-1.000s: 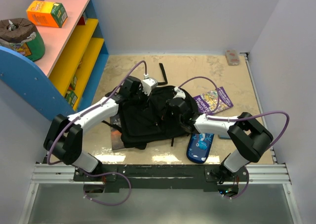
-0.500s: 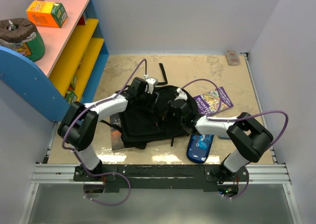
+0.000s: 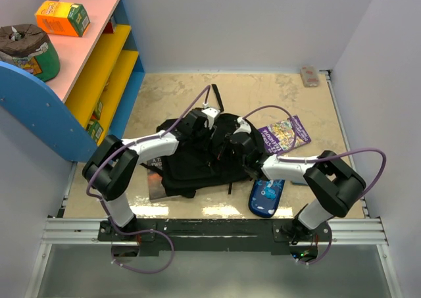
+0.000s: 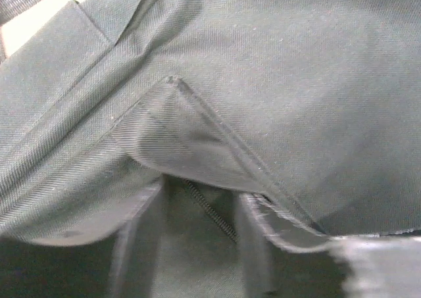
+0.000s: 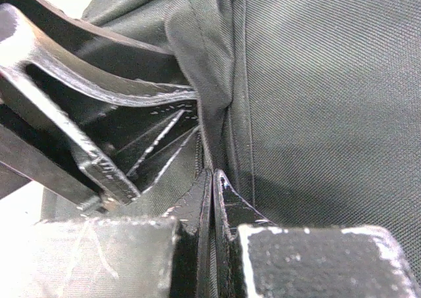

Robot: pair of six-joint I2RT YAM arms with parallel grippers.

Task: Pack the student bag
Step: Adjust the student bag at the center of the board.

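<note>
The student bag [image 3: 191, 170] is a floppy black backpack lying flat in the middle of the table. It fills the left wrist view [image 4: 296, 81] and the right wrist view [image 5: 329, 81]. My left gripper [image 3: 209, 130] is pressed onto the bag's far top. Its blurred fingers [image 4: 135, 245] stand apart with bag fabric and a zip [image 4: 210, 211] between them. My right gripper [image 3: 222, 149] sits on the bag's right upper part. It is shut on a thin fold of the bag's fabric by a seam [image 5: 212, 179].
A purple book [image 3: 284, 133] lies right of the bag and a blue pencil case [image 3: 266, 196] at its near right. Another book [image 3: 153, 179] sticks out under the bag's left side. A strap [image 3: 216, 98] trails to the back. Coloured shelves [image 3: 99, 81] stand at the left.
My left arm has lowered its gripper onto the bag's top, close to the right gripper. The right gripper has stayed put, holding the fabric.
</note>
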